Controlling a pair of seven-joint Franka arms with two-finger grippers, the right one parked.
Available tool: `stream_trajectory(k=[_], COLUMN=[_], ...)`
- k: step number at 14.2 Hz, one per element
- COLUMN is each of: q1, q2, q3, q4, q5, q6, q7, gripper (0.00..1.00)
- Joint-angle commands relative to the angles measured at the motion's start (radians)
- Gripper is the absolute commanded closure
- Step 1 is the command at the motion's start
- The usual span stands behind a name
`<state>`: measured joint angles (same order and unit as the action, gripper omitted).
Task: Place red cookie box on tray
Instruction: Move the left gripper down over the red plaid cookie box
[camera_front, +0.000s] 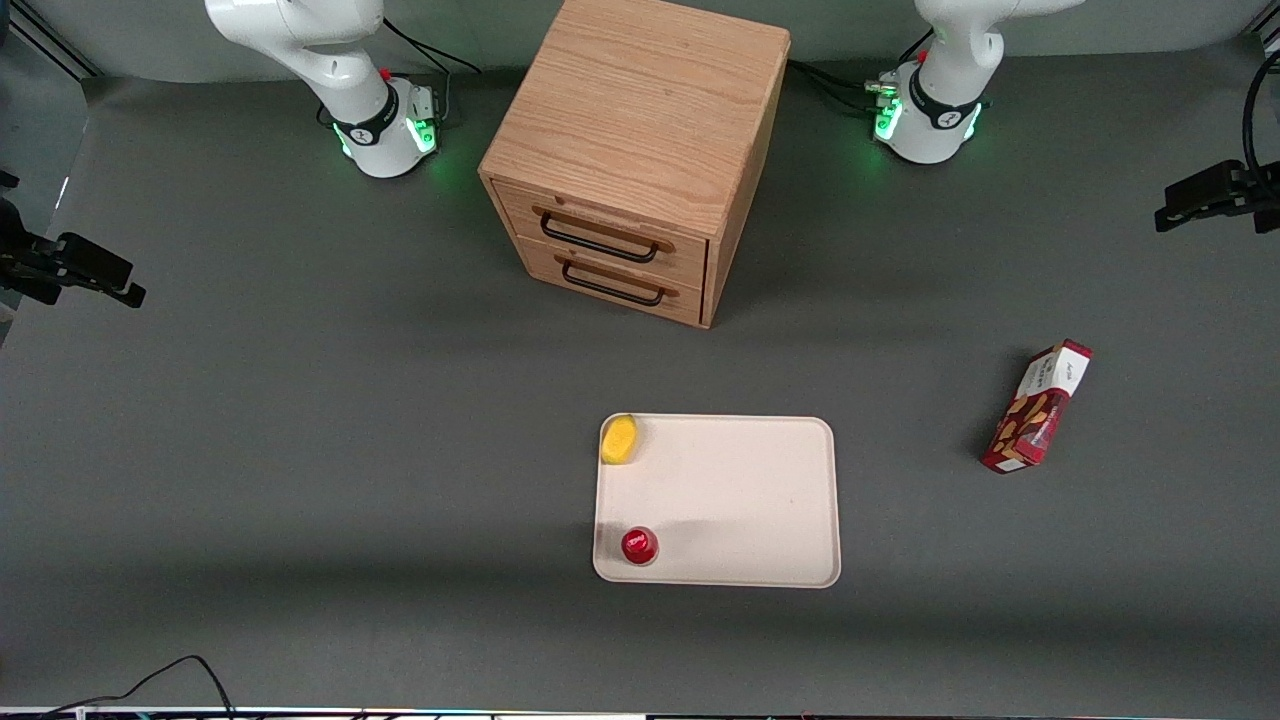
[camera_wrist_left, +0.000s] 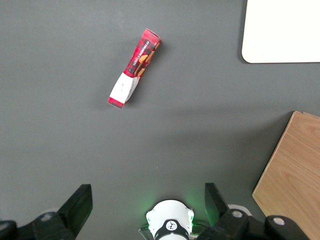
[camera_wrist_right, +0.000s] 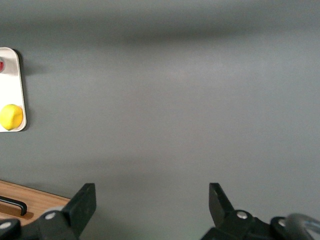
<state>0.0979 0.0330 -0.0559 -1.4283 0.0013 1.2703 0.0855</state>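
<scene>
pincer (camera_wrist_left: 148, 202) spread wide, high over the counter (camera_front: 300, 450), holding nothing | red cookie box (camera_front: 1037, 406) lying at front view's right edge, well apart from tray (camera_front: 740, 500)

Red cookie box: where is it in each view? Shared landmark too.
Front view: red cookie box lies on the table toward the working arm's end, apart from the tray.
Left wrist view: box below the open end effector.
Right wrist view: not visible.
Landmark: tray.
</scene>
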Motion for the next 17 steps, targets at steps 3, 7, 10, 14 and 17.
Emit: stream_trajectory(k=[3,7,10,14,17], q1=[-0.007,0.000,0.005,0.005,0.003], q2=[-0.018,0.020,0.084,0.117,0.200], q3=[-0.012,0.005,0.057,0.099,0.099], q4=[-0.026,-0.043,-0.165,-0.502,-0.618], q5=[0.028,0.052,0.065,0.045,0.010], q6=[0.000,0.033,0.203,0.652,0.916], q7=[-0.012,0.119,0.360,0.503,0.531], gripper=[0.00,0.00,0.00,0.00,0.00])
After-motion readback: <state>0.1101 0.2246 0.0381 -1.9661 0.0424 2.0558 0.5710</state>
